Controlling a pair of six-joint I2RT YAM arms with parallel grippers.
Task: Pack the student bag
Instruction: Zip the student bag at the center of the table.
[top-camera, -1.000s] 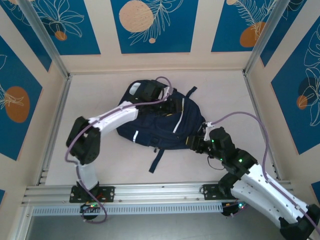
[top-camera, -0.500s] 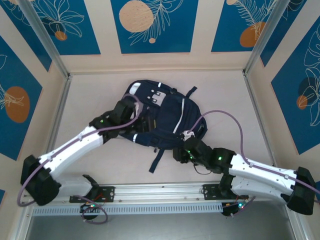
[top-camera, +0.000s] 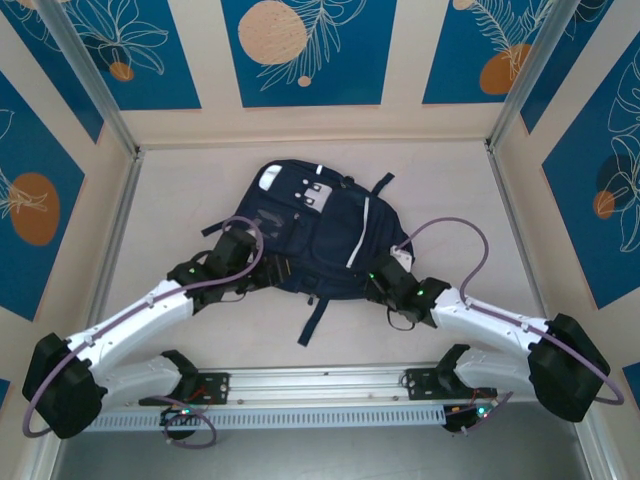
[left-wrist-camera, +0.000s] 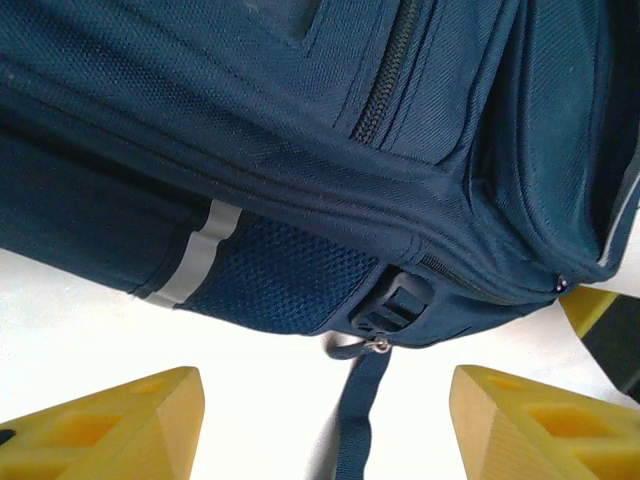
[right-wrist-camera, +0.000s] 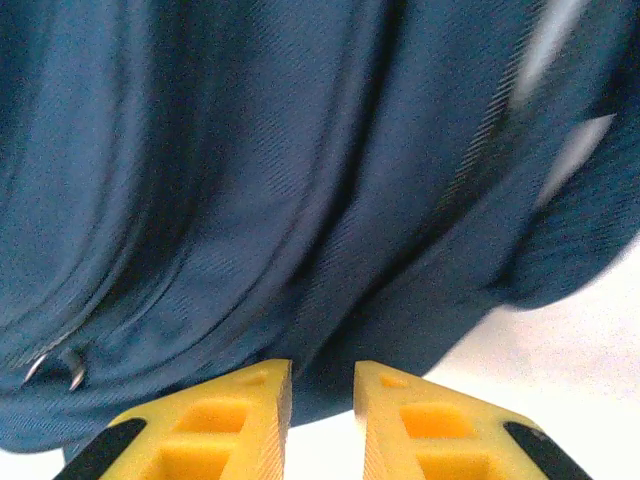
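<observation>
The student bag (top-camera: 320, 225), a dark navy backpack with reflective stripes, lies flat in the middle of the table. My left gripper (top-camera: 272, 272) hovers at the bag's near left edge, open wide with nothing between its yellow fingers (left-wrist-camera: 120, 420). A loose navy strap (left-wrist-camera: 360, 420) and a black buckle (left-wrist-camera: 398, 300) hang in front of the left gripper (left-wrist-camera: 325, 385). My right gripper (top-camera: 372, 285) is at the bag's near right edge. Its jaws stand a narrow gap apart, open, with the bag's lower seam (right-wrist-camera: 330, 330) right at the right gripper (right-wrist-camera: 322, 375) tips.
The bag's dangling strap (top-camera: 315, 320) trails toward the near rail (top-camera: 320, 385). Metal frame posts (top-camera: 110, 230) and patterned walls close in the table on three sides. A zip pull (right-wrist-camera: 55, 365) shows at the bag's lower left in the right wrist view.
My left arm has swung down off the bag's top to its near left edge and opened wider. The right gripper has moved down at the bag's near right edge and narrowed its jaws.
</observation>
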